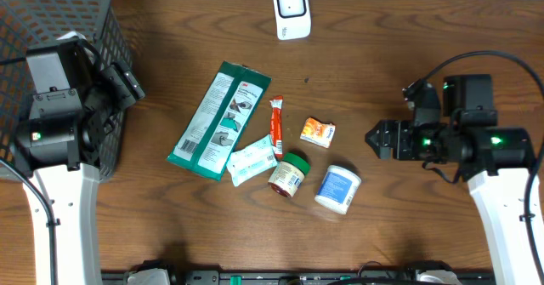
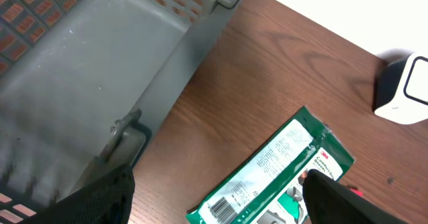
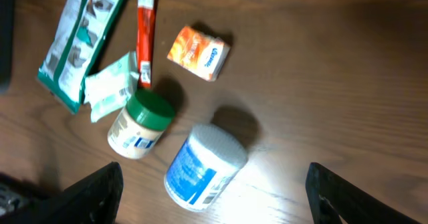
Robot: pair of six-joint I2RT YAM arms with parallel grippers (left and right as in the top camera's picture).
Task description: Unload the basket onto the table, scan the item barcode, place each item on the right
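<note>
Two lidded containers, jar (image 1: 288, 174) and tub (image 1: 338, 189), sideways; left pincer (image 1: 127, 85), right pincer (image 1: 374, 138) open.

A red "3M" logo can be read on the green package (image 2: 271, 169), lower right of the left wrist view; its other printing cannot be read.
</note>
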